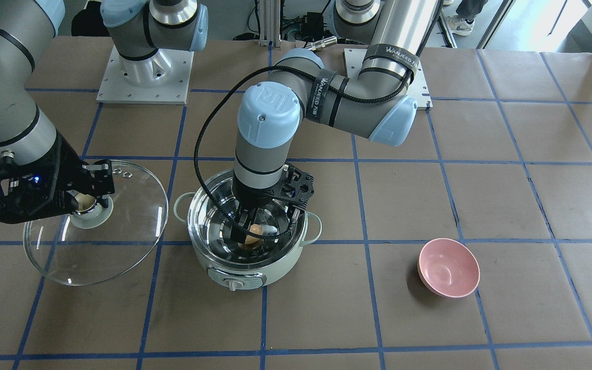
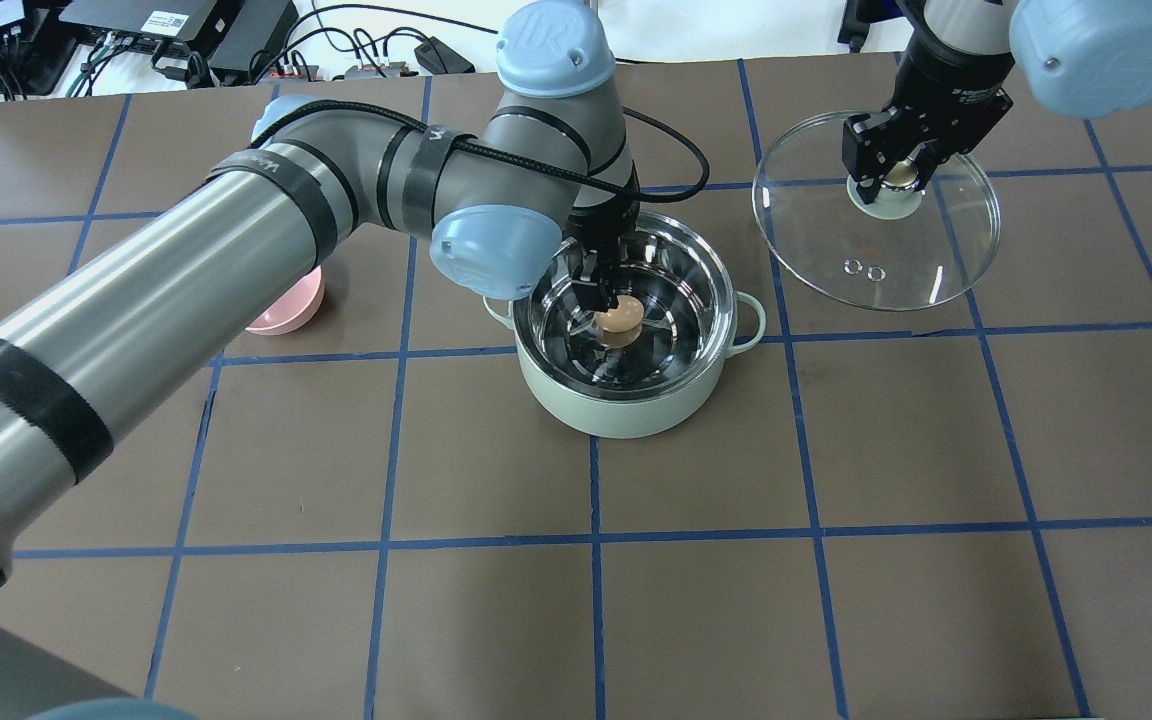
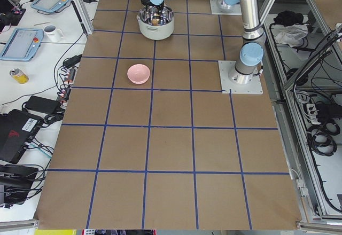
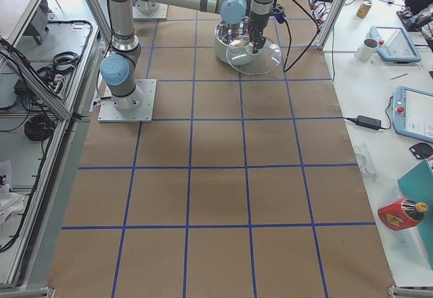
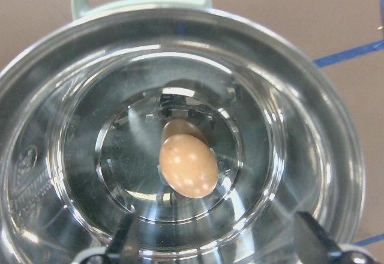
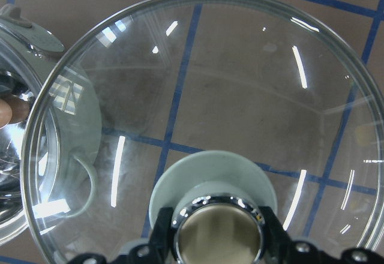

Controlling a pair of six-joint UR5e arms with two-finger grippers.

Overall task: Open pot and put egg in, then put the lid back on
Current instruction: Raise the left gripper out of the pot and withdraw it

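Note:
The mint-green pot (image 2: pixel 616 405) stands open at the table's middle, dial (image 1: pixel 233 283) facing the operators' side. The tan egg (image 5: pixel 188 166) lies on the pot's steel bottom, also seen from overhead (image 2: pixel 620 318). My left gripper (image 5: pixel 219 246) is above the pot's rim, well over the egg, its fingers (image 5: pixel 129 243) spread apart and not touching it. My right gripper (image 2: pixel 898 175) is shut on the beige knob (image 6: pixel 219 231) of the glass lid (image 2: pixel 936 250) and holds it tilted beside the pot, over the table on my right.
A pink bowl (image 1: pixel 449 267) stands on the table on my left side, partly hidden under my left arm in the overhead view (image 2: pixel 286 310). Both arm bases sit at the table's robot edge.

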